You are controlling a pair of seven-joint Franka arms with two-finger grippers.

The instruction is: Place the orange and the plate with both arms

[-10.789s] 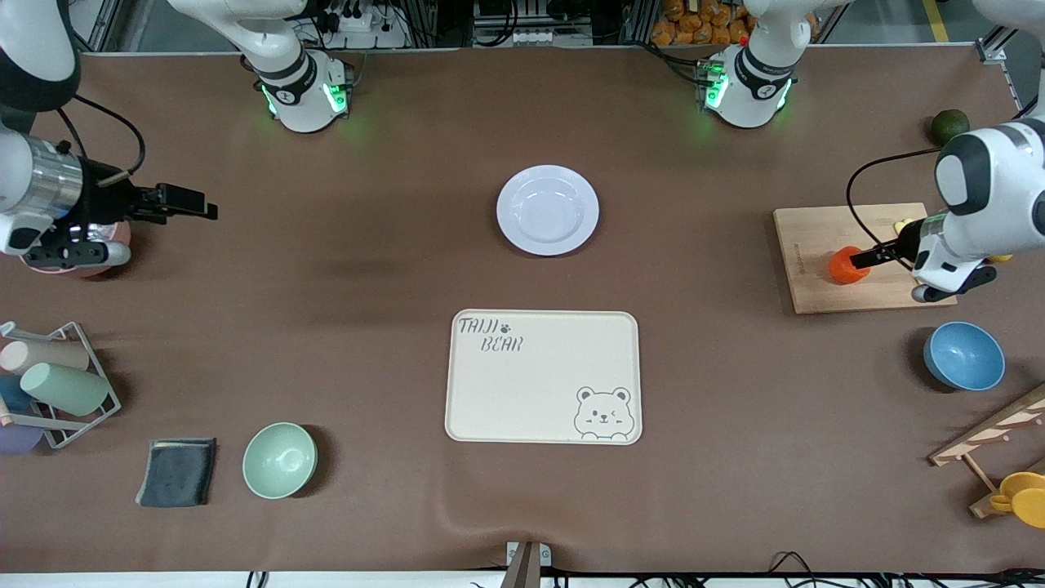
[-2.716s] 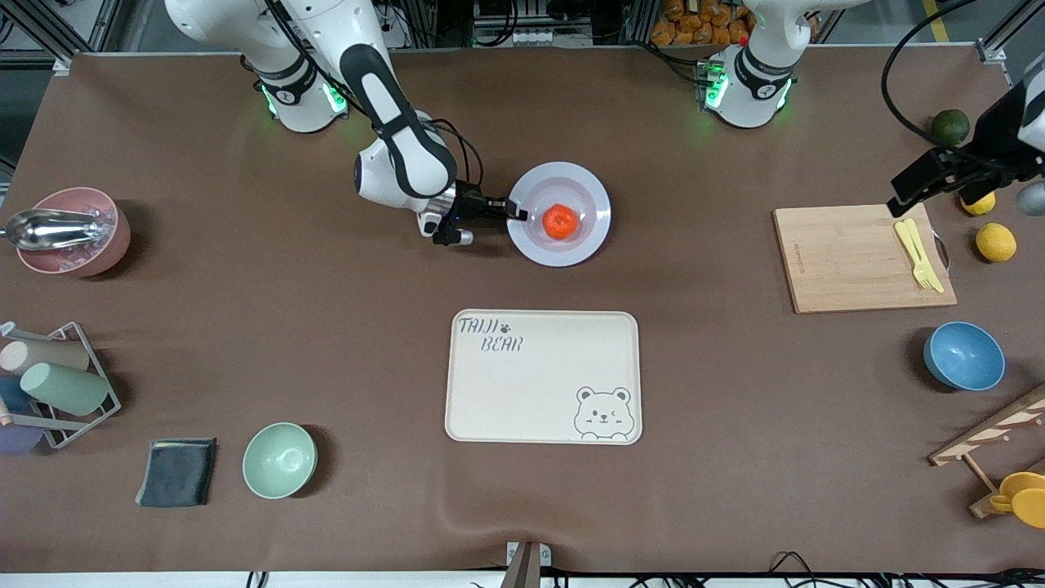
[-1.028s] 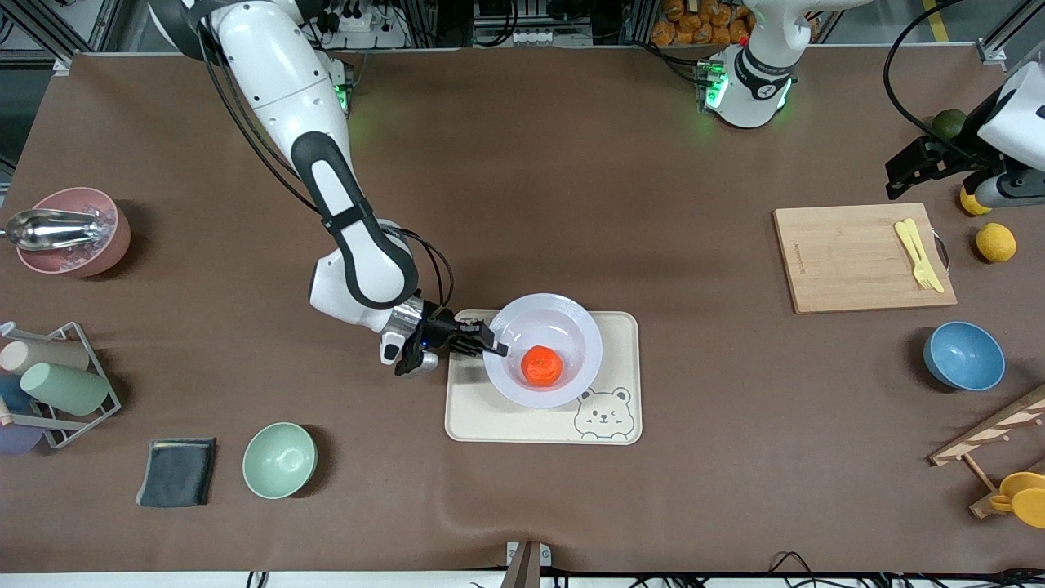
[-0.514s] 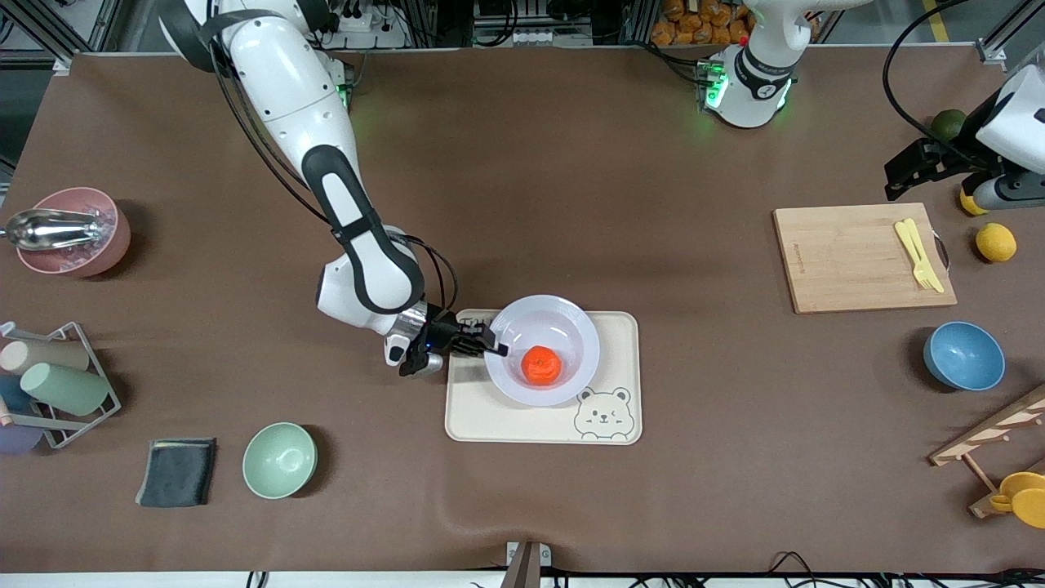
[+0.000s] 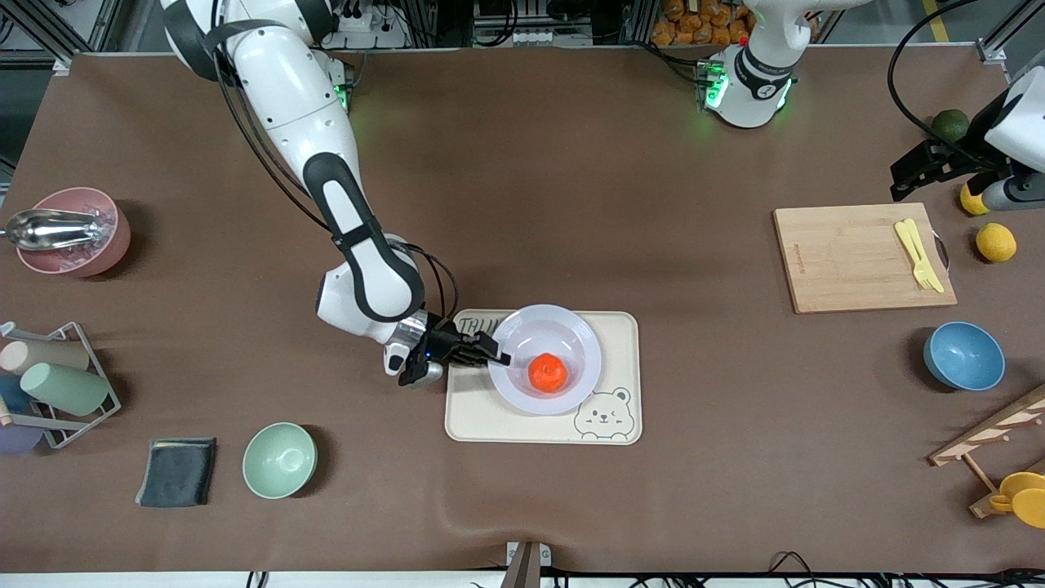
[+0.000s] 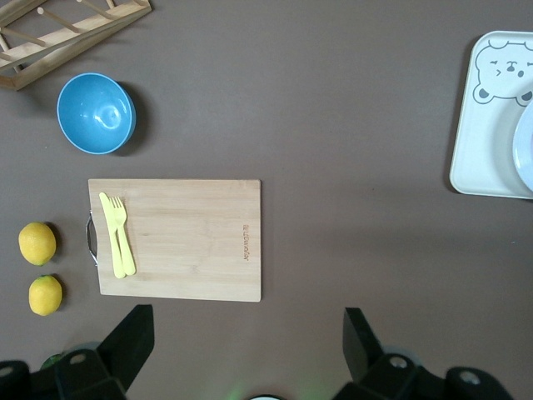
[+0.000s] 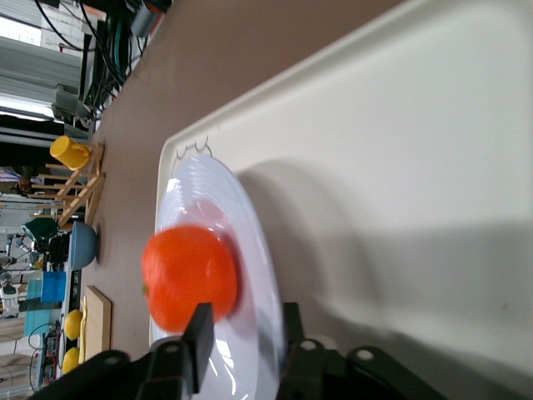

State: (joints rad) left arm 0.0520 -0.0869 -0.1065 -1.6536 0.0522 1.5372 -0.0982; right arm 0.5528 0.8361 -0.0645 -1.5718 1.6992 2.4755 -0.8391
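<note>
Two arms share the table in the front view. The right gripper [image 5: 493,357] sits at the plate [image 5: 571,327]'s rim on the side toward the right arm's end of the table, its fingers straddling that edge. The plate lies on the cream tray [image 5: 522,426], and the orange [image 5: 548,372] rests in the plate's well, just past the fingertips. Bare tray surface shows nearer the front camera than the gripper, and open brown table lies around the tray's edges. The left gripper [image 5: 896,181] hangs over bare table close to the cutting board [image 5: 849,261]'s corner, waiting, with the dark green fruit [image 5: 949,124] and a lemon [image 5: 996,242] nearby.

Seen from the left wrist, the left gripper's fingers [image 6: 129,342] stand wide apart with nothing between them. Below lie the board, the yellow fork and knife [image 6: 117,232] near its handle edge, and the blue bowl [image 6: 96,112]; a wide strip of bare table separates the board from the tray's corner.

Close up in the right wrist view, the plate's rim runs between the two fingertips [image 7: 200,329], whether pinched or loose I cannot tell. The orange sits well inside the rim, over the tray's flat floor.
</note>
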